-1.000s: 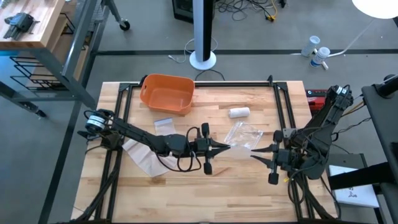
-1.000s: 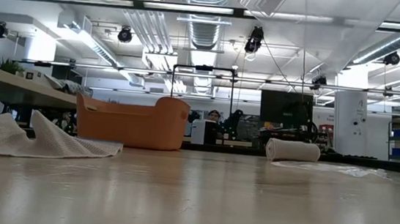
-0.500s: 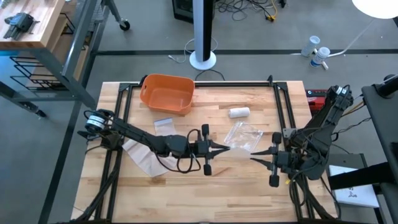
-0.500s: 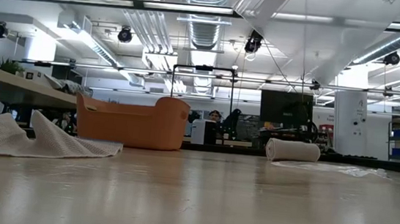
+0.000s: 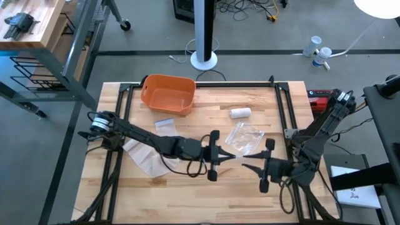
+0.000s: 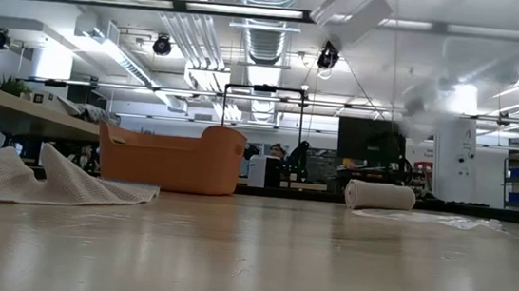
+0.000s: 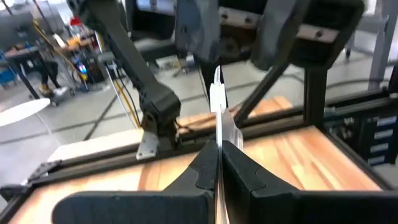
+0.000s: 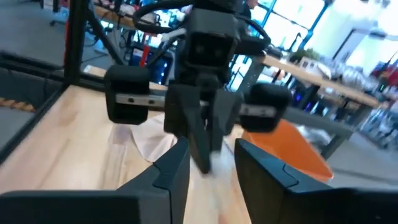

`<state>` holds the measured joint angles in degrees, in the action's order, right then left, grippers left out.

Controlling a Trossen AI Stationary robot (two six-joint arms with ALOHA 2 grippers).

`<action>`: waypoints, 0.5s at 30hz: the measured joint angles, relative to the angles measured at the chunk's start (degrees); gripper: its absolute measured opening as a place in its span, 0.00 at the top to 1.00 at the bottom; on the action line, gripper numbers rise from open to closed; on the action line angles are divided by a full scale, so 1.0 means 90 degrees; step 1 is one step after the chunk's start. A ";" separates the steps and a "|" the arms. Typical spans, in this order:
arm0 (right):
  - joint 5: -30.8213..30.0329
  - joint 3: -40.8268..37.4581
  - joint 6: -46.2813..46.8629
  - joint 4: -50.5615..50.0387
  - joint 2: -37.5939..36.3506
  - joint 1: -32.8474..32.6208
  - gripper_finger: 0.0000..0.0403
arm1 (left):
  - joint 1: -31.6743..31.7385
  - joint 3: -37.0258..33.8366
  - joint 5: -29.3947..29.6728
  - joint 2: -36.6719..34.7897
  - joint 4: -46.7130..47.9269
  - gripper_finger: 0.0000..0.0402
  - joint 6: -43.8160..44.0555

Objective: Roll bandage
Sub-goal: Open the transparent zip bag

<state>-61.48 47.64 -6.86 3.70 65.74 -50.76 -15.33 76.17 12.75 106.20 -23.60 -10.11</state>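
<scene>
filling the lower middle of the high view, the light wooden slatted table [image 5: 187, 187] with its black frame carries everything. on it, from big to small: the orange plastic basin [image 5: 167, 94] at the far left, the loose white gauze bandage [image 5: 142, 156] lying crumpled near the left edge, the clear crinkled plastic wrapper [image 5: 245, 136] near the middle, and a small white rolled bandage [image 5: 240, 113] beyond the wrapper.

since a second ago both arms have shifted toward the near middle of the table. the left gripper [image 5: 226, 157] has slid right and a little nearer, its fingers pinched together on a thin pale strip, which the left wrist view shows standing upright between them; what the strip is i cannot tell. the right gripper [image 5: 248, 169] has swung in from the right, and its tips now stand just beside the left one's; its fingers are spread apart and empty, and in its own wrist view they frame the left gripper head-on. i judge this as a hand-over or a two-handed grip being set up, with the loose bandage itself not yet rolled.

beyond the table the low view shows a workshop hall with ceiling ducts, lamps, shelving and monitors; the floor around is grey concrete.
</scene>
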 joint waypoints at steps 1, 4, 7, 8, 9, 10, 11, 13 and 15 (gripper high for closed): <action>0.0009 0.0060 -0.0030 -0.0008 0.0048 -0.0004 0.69 | 0.0000 0.0094 0.0000 0.0028 0.0057 1.00 0.0002; 0.0011 0.0178 0.0014 -0.0014 0.0079 -0.0046 0.69 | -0.0017 0.0200 0.0012 0.0019 0.0033 1.00 -0.0045; 0.0015 0.0194 0.0093 -0.0041 0.0003 -0.0083 0.71 | -0.0047 0.0201 0.0011 0.0011 0.0095 1.00 -0.0085; 0.0013 0.0194 0.0096 -0.0042 -0.0010 -0.0085 0.72 | -0.0051 0.0201 0.0007 0.0011 0.0124 1.00 -0.0085; 0.0012 0.0194 0.0096 -0.0045 -0.0033 -0.0095 0.73 | -0.0053 0.0201 0.0007 0.0006 0.0136 1.00 -0.0085; 0.0020 0.0193 0.0109 -0.0046 -0.0046 -0.0108 0.74 | -0.0055 0.0201 0.0005 0.0005 0.0147 1.00 -0.0107; 0.0019 0.0193 0.0157 -0.0047 -0.0058 -0.0119 0.75 | -0.0060 0.0201 -0.0033 -0.0003 0.0192 1.00 -0.0143; 0.0044 0.0192 0.0256 -0.0048 -0.0069 -0.0121 0.77 | -0.0082 0.0201 -0.0191 -0.0003 0.0225 1.00 -0.0230; 0.0328 0.0191 0.0269 -0.0111 -0.0069 -0.0121 0.80 | -0.0094 0.0201 -0.0324 -0.0003 0.0224 1.00 -0.0312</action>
<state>-58.52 49.36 -4.44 2.70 65.12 -51.86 -16.18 77.98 9.83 106.17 -21.58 -12.92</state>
